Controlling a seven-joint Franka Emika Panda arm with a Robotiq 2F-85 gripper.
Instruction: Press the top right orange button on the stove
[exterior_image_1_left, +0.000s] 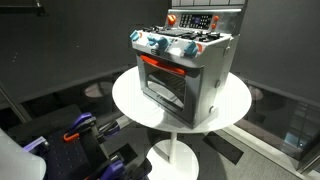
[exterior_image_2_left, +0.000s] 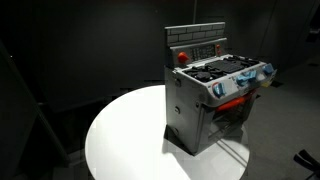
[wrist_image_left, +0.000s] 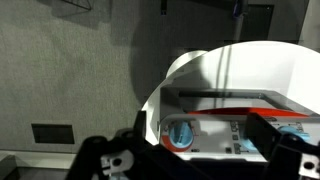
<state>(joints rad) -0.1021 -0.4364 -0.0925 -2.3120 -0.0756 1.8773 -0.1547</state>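
A grey toy stove stands on a round white table, seen in both exterior views. Its upright back panel carries an orange-red button at one end; blue knobs line the front. In the wrist view I look down on the panel: a blue dial in an orange ring sits left of centre, and an orange part lies at the right. My gripper hangs above the panel, its dark fingers spread wide and empty. The gripper does not show in either exterior view.
The table's pedestal foot stands on dark floor. Black and blue gear lies low beside the table. Dark walls surround the scene. A vent plate is set in the grey carpet.
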